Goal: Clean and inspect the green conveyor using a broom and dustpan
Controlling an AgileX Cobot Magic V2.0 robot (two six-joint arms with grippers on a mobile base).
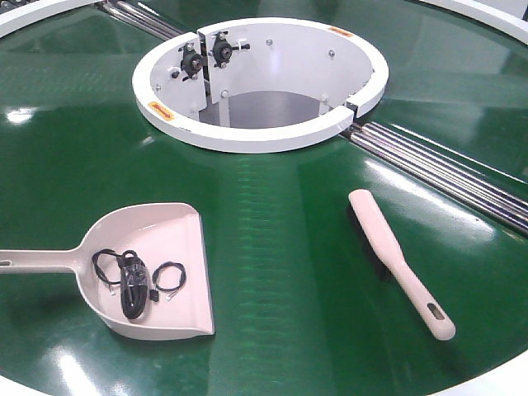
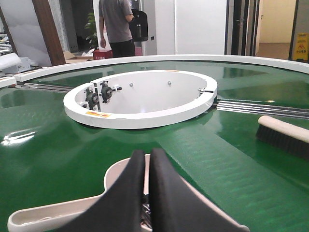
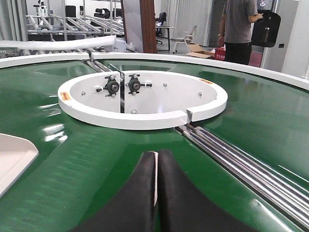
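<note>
The green conveyor point(image 1: 280, 247) fills the front view. On its left lies the pale dustpan point(image 1: 157, 227), handle pointing left, with black cables point(image 1: 132, 280) inside. The broom point(image 1: 396, 260) lies flat on the right, bristles down, handle toward the near edge. Neither gripper shows in the front view. My left gripper point(image 2: 147, 153) is shut and is held back on the near side of the dustpan point(image 2: 53, 215), with the broom point(image 2: 285, 135) to its right. My right gripper point(image 3: 157, 153) is shut over the belt; a thin pale sliver shows in the slit between its fingers. The dustpan's corner point(image 3: 12, 157) is at its left.
A white ring point(image 1: 247, 136) surrounds the central opening, with bearing blocks point(image 1: 206, 54) on its inner wall. Steel roller strips point(image 1: 445, 173) run from the ring to the right edge. A person point(image 2: 116, 24) stands beyond the conveyor's far rim.
</note>
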